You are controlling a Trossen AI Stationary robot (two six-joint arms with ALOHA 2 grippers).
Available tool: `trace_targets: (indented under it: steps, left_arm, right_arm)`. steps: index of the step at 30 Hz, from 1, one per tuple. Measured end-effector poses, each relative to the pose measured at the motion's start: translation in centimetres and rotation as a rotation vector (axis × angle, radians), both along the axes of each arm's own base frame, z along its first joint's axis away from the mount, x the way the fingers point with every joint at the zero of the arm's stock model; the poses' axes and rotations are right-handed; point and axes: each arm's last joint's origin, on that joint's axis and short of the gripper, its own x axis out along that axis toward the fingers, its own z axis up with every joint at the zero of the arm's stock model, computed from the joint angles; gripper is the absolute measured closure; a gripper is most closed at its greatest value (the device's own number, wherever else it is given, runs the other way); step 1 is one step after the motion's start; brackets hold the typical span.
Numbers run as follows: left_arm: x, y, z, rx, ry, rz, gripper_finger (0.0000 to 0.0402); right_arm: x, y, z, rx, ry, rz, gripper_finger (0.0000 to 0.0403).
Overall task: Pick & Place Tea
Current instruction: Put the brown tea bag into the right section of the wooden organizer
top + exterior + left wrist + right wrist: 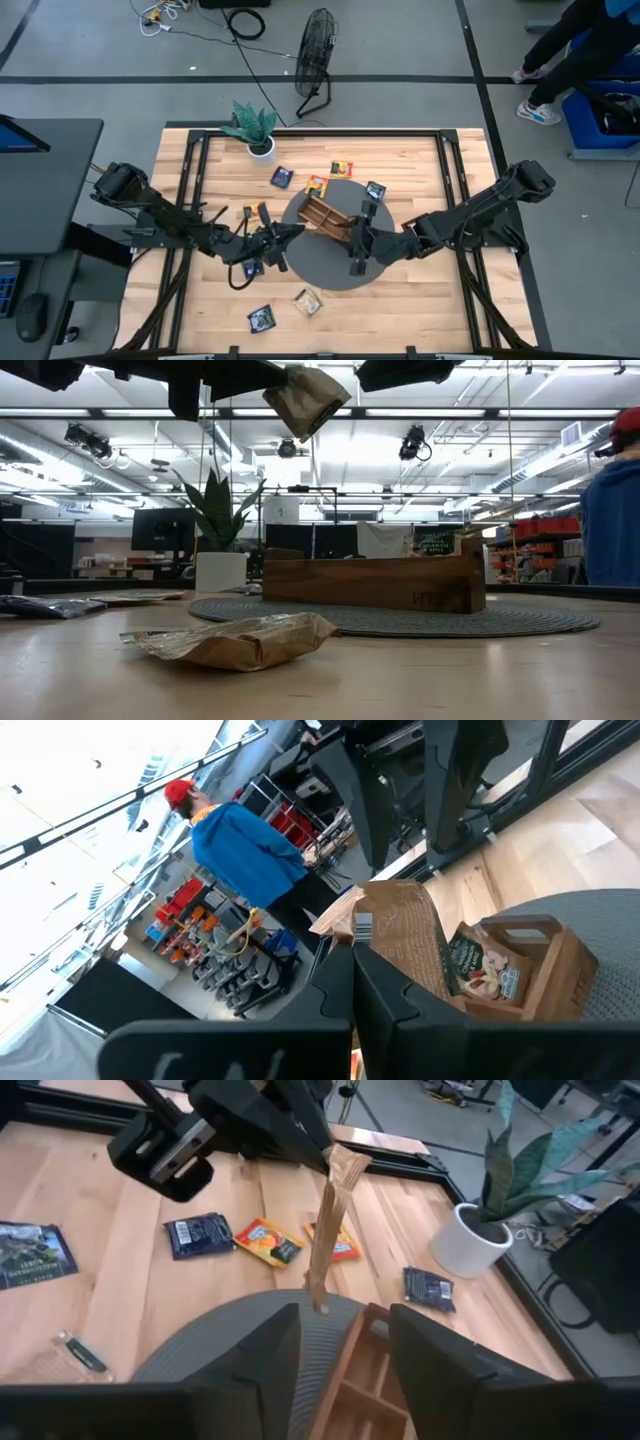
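While the left gripper (325,1150) pinches a beige sachet (330,1220) above the tray (325,215), the right gripper (345,1350) hangs partly open.

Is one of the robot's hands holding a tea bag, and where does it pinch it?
Yes. The left hand pinches a pale beige tea sachet by its top edge, so it hangs above the wooden tray. The right hand is open and empty.

- Bright, even light from ceiling strip lights (330,412) in the low view.
- Soft shadows on the tabletop (200,190).
- Left wrist view: glare washes out one corner.
- Nearby fingers look blurred.
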Motion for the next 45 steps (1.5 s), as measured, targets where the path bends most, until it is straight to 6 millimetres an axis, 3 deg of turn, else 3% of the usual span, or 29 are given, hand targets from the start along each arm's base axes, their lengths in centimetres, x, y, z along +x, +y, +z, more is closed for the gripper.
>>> trace_targets:
  steps: [19, 25, 31, 39, 45]
  left_arm:
    - [0.3, 0.6, 0.4, 0.000, -0.039, -0.018, 0.0400]
    - [0.3, 0.6, 0.5, -0.002, -0.044, -0.018, 0.0400]
    - [0.3, 0.6, 0.5, -0.021, -0.051, -0.025, 0.0400]
    - [0.3, 0.5, 0.4, -0.097, -0.073, -0.037, 0.0382]
    - [0.1, -0.1, -0.3, -0.180, -0.051, -0.047, 0.0358]
  right_arm:
    - [1.5, -1.9, -0.5, 0.049, 0.004, 0.022, 0.0254]
    - [1.6, -1.8, -0.4, 0.052, 0.000, 0.048, 0.0299]
    - [1.6, -1.8, -0.3, 0.041, -0.004, 0.066, 0.0391]
    - [1.3, -1.5, -0.5, -0.020, 0.015, 0.023, 0.0399]
    - [-0.1, -0.2, -1.4, -0.137, 0.116, -0.017, 0.0401]
